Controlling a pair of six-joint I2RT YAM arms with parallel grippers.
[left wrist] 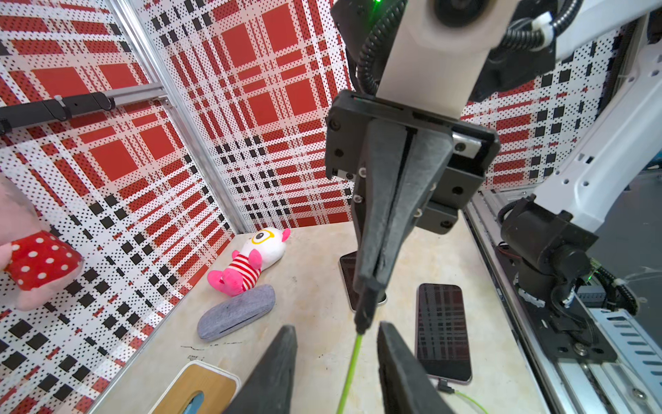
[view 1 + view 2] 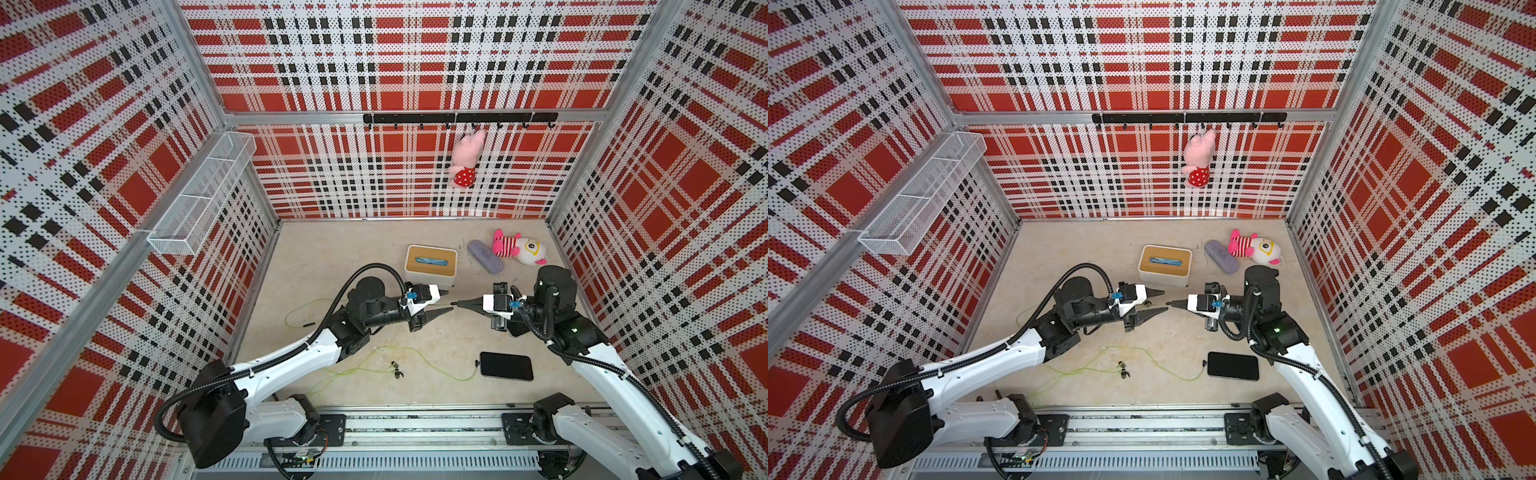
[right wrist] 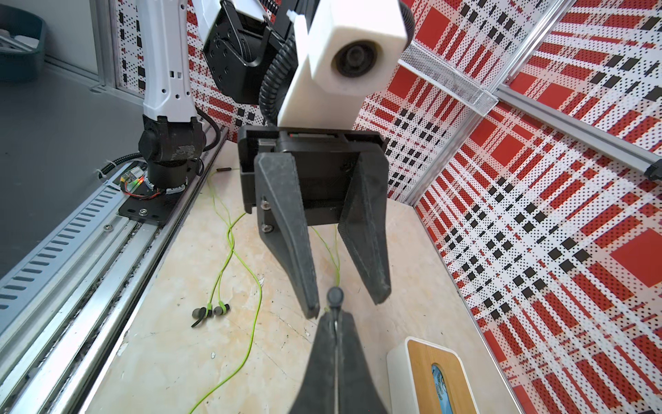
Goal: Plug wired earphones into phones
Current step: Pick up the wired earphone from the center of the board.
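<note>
Both arms stood tip to tip in mid-air over the surface (image 2: 374, 257). The right pincer (image 1: 369, 283) was clamped tight on the dark plug (image 1: 363, 312) of one set of wired earphones. That plug's yellow-green cable (image 1: 353, 358) ran off between the fingers of the left pincer (image 1: 336, 326).

The left pincer's jaws stood part-way apart, one on each side of the plug. In the right wrist view neither clearly touched it.

The near phone (image 2: 506, 365) lay flat, screen up, beside the right arm. A second plug (image 1: 444, 386) sat against its short edge, trailing a second cable (image 2: 449, 376). The earbuds (image 2: 397, 370) lay on the surface between the two arms.

The far phone (image 1: 347, 279) lay flat beneath the right pincer, mostly hidden.

At the back were a white box (image 2: 431, 266), a grey case (image 2: 485, 257) and a plush toy (image 2: 519, 248).
</note>
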